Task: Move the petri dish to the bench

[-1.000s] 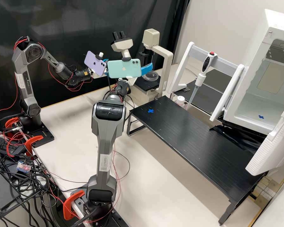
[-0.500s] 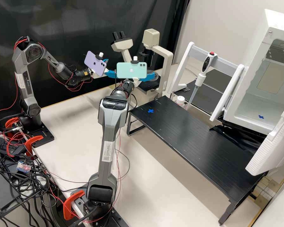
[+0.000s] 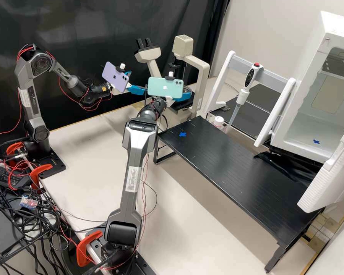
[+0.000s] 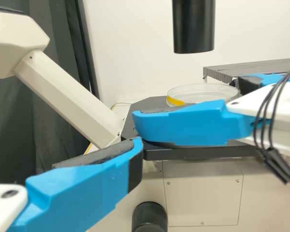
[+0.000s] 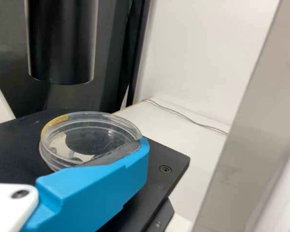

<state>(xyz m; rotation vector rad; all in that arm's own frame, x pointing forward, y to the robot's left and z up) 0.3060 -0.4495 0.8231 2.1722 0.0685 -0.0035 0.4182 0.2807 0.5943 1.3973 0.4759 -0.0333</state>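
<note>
Since the earlier frames, the right gripper (image 3: pixel 184 94) has moved across toward the right in the high view to the microscope (image 3: pixel 203 76), while the left gripper (image 3: pixel 137 81) has stayed beside it with its fingers parted. Spread and not clamped, the right gripper's fingers (image 5: pixel 99 191) stand around the dish (image 5: pixel 82 126), one right beside its rim, though whether they touch I cannot tell. Below the dark cylinder (image 5: pixel 62 43), the dish sits flat on the microscope's black stage (image 5: pixel 14 145).
</note>
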